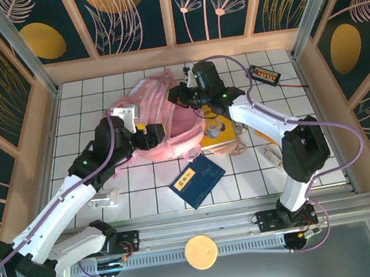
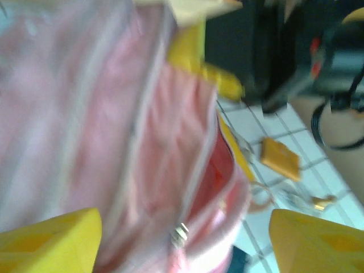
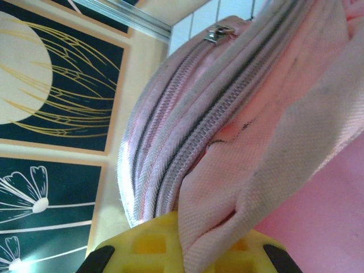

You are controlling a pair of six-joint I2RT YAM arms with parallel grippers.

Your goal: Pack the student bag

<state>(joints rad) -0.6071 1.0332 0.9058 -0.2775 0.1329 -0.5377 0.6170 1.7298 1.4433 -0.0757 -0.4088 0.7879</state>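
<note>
Beyond a dark blue rectangular book (image 1: pixel 197 180) lying flat on the white tiled table (image 1: pixel 85 104), the left gripper (image 2: pixel 185 236) gapes released beside the large soft pink fabric backpack (image 1: pixel 174 133) lying mid-table, whose zipped edge the right gripper (image 3: pixel 187 247) pinches tight.

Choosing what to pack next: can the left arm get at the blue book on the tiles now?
Probably yes. The left gripper stands open at the student bag, and the blue book lies bare on the tiles just in front, with nothing over it.

White tiled table (image 1: pixel 151 184) ringed by dark floral wall panels (image 1: pixel 135 15).
</note>
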